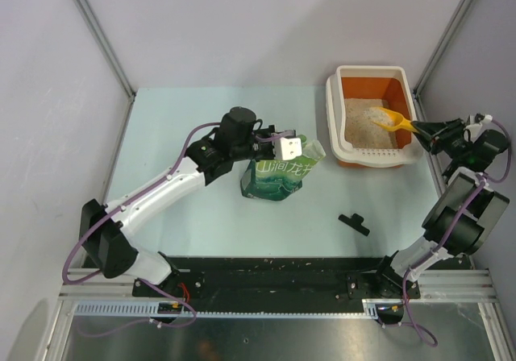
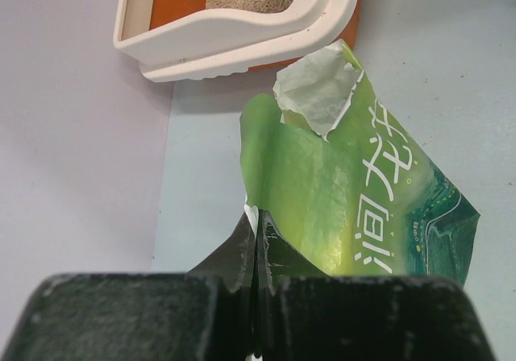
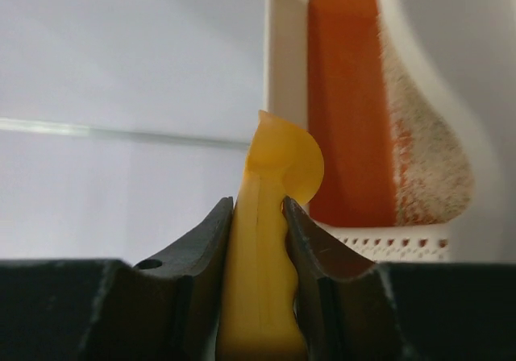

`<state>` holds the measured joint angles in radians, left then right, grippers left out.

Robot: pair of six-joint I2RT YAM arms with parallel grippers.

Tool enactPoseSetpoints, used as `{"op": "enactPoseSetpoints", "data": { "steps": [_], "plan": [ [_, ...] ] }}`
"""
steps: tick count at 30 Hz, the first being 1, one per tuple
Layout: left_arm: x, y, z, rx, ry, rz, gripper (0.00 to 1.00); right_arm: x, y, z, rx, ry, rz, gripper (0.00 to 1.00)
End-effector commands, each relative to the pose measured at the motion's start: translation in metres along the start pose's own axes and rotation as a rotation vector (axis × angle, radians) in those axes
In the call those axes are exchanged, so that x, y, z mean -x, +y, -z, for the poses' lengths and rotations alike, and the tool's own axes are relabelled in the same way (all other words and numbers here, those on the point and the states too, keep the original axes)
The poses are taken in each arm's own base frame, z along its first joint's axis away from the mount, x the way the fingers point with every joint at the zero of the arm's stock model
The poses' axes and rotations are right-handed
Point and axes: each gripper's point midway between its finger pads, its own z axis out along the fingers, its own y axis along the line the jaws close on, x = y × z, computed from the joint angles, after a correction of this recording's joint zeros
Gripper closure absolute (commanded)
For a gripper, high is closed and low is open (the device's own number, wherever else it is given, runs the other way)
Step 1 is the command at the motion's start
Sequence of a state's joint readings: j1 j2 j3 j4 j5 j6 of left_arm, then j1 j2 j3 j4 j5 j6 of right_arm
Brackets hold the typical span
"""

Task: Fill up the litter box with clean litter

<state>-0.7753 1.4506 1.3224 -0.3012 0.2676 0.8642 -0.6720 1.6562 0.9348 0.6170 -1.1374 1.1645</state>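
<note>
White "涧龙" on green bag (image 2: 322,192)

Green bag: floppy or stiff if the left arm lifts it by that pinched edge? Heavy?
Probably floppy: the green bag looks like thin creased film, its torn top flap curling. Left gripper pinches only one edge, so it would likely sag. Contents hidden, so weight unclear.

- Green printed pouch bag (image 1: 278,177) stands on the desk (image 1: 185,119), its top edge in the left claw (image 1: 289,145).
- Orange, white-rimmed rectangular plastic litter box (image 1: 334,111) sits just left of the right claw (image 1: 427,130).
- Yellow-orange plastic scoop (image 1: 392,119), in that claw, reaches over pale granular litter (image 1: 360,126) inside the box.
</note>
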Motion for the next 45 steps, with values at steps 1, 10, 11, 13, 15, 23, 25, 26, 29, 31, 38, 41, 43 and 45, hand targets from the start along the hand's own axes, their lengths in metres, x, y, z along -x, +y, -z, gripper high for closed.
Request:
{"op": "enactPoseSetpoints", "data": {
  "steps": [1,10,11,13,15,23,25,26,29,31,38,41,43,45],
  "plan": [
    [0.026,0.023,0.008,0.064,-0.070,-0.043,1.00,0.043,0.004,0.005,-0.132,-0.207,0.192,1.00],
    [0.022,0.017,0.014,0.062,-0.066,-0.046,1.00,0.070,-0.003,0.004,-0.362,-0.365,0.274,1.00],
    [0.023,0.018,0.017,0.065,-0.069,-0.046,1.00,0.068,-0.002,-0.002,-0.368,-0.360,0.276,1.00],
    [0.021,0.015,0.017,0.060,-0.066,-0.041,1.00,0.080,-0.001,-0.002,-0.420,-0.398,0.288,1.00],
    [0.021,0.012,0.021,0.060,-0.068,-0.042,1.00,0.091,0.001,-0.009,-0.449,-0.418,0.314,1.00],
    [0.015,0.004,0.026,0.053,-0.059,-0.034,1.00,0.098,0.001,-0.062,-0.470,-0.353,0.411,1.00],
    [0.015,0.004,0.026,0.056,-0.057,-0.036,1.00,0.089,0.002,-0.075,-0.464,-0.321,0.424,1.00],
    [0.014,0.003,0.026,0.054,-0.055,-0.035,1.00,0.087,0.006,-0.079,-0.452,-0.315,0.433,1.00],
    [0.013,0.005,0.026,0.058,-0.051,-0.040,1.00,0.069,0.004,-0.080,-0.461,-0.260,0.403,1.00],
    [0.014,0.006,0.025,0.057,-0.054,-0.045,1.00,0.062,0.009,-0.073,-0.460,-0.244,0.395,1.00],
    [0.020,0.010,0.026,0.061,-0.070,-0.056,1.00,0.048,0.021,-0.032,-0.590,-0.199,0.614,1.00],
    [0.022,0.008,0.025,0.051,-0.083,-0.046,1.00,0.035,0.028,-0.027,-0.626,-0.129,0.799,1.00],
    [0.022,0.005,0.024,0.043,-0.084,-0.042,1.00,0.025,0.035,-0.026,-0.634,-0.072,0.936,1.00],
    [0.021,0.005,0.024,0.042,-0.082,-0.038,1.00,0.005,0.059,-0.033,-0.574,-0.044,1.013,1.00]
  ]
}}
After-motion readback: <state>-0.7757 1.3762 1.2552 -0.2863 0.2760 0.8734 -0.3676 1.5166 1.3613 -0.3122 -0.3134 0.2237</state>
